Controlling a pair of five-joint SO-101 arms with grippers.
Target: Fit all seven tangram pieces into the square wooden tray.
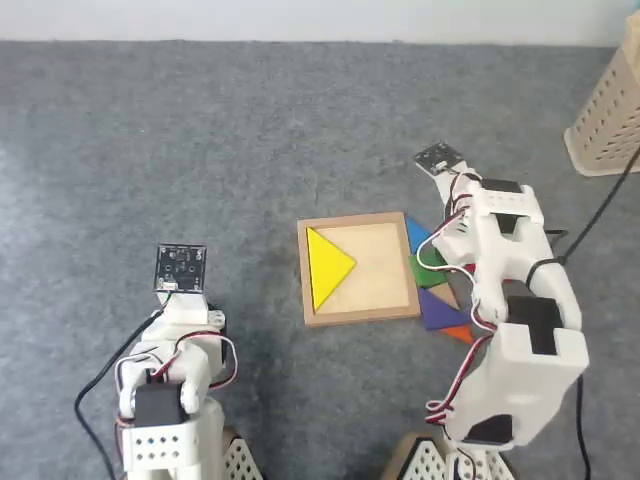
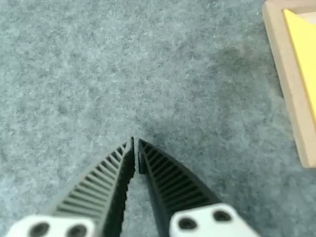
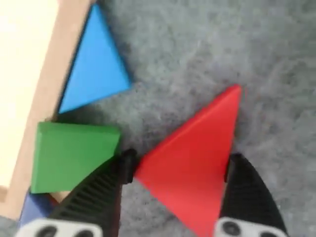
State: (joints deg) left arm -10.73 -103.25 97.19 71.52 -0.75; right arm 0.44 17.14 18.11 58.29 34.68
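Left gripper [image 2: 136, 143] hangs above grey carpet [image 2: 89, 69], jaws closed tip to tip. Wooden tray [image 2: 282, 79] lies apart at its two o'clock. A yellow piece [image 2: 303, 54] sits inside.

You're at what looks like a small robotics test bench: a table under grey felt-like cloth [image 1: 220, 140], a plain pale wall [image 1: 300, 18] behind, a white printed left arm [image 1: 165, 400] and right arm [image 1: 520, 330] trailing loose wiring [image 1: 455, 385], and a beige perforated bin [image 1: 612, 110] at one corner
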